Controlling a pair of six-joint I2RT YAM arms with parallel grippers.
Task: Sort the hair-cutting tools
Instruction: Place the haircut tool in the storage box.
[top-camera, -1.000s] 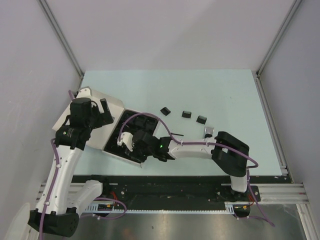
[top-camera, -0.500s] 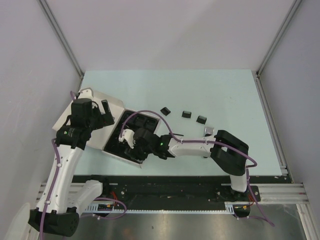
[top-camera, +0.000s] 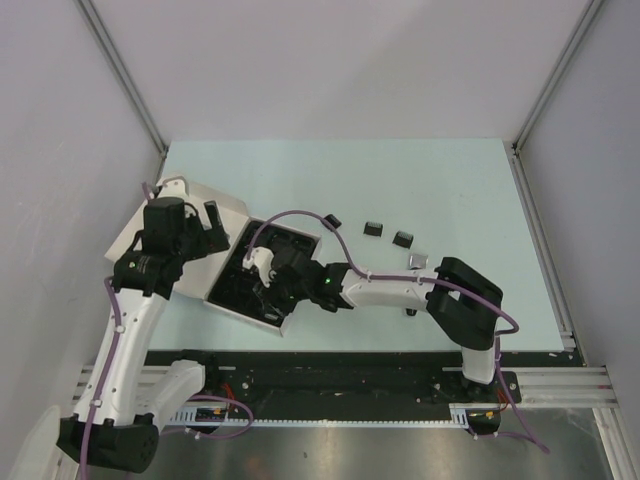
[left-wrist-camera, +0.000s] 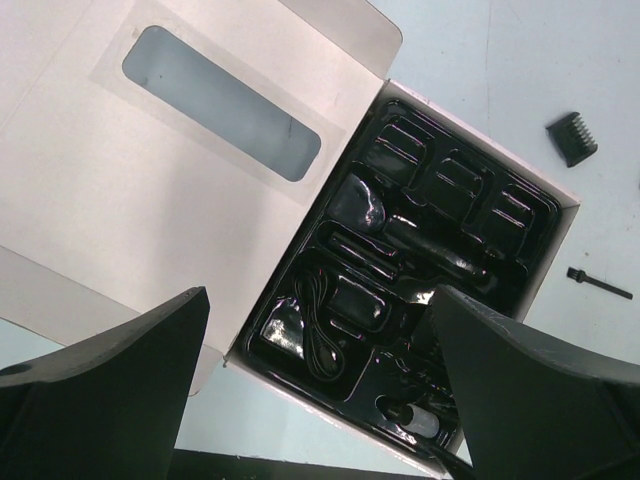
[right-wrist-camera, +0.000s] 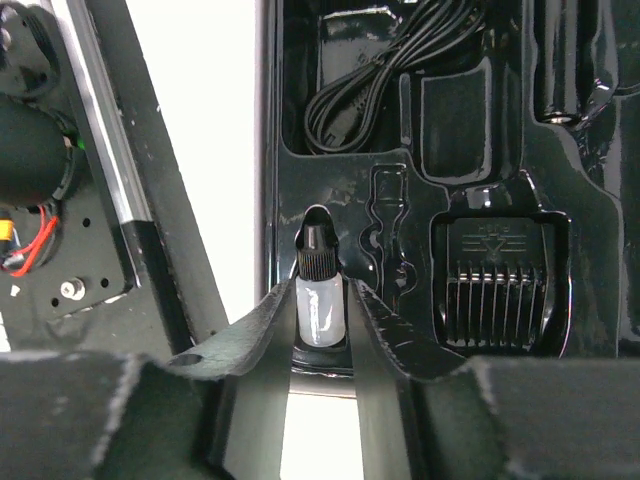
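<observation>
The open white box's black tray (top-camera: 292, 240) holds the coiled black cable (right-wrist-camera: 370, 85), one comb guard (right-wrist-camera: 503, 295) and the slim clipper (left-wrist-camera: 430, 250). My right gripper (top-camera: 262, 268) is low over the tray's near-right corner. Its fingers (right-wrist-camera: 262, 320) are closed on a small white bottle with a black cap (right-wrist-camera: 320, 310) that lies in its slot. My left gripper (top-camera: 212, 222) hovers open and empty over the box lid (top-camera: 180, 200). Three comb guards (top-camera: 374, 229), (top-camera: 403, 239), (top-camera: 418, 262) lie on the table to the right. A tiny black brush (left-wrist-camera: 600, 284) lies beside the tray.
The lid (left-wrist-camera: 150, 200) lies folded open to the left of the tray, with a clear window in it. Another comb guard (left-wrist-camera: 572, 138) sits just beyond the tray's far right corner. The right arm's purple cable (top-camera: 300, 214) arches over the tray. The table's near edge rail runs along the bottom.
My right gripper has stayed over the tray with the white bottle. The left arm has barely moved.
</observation>
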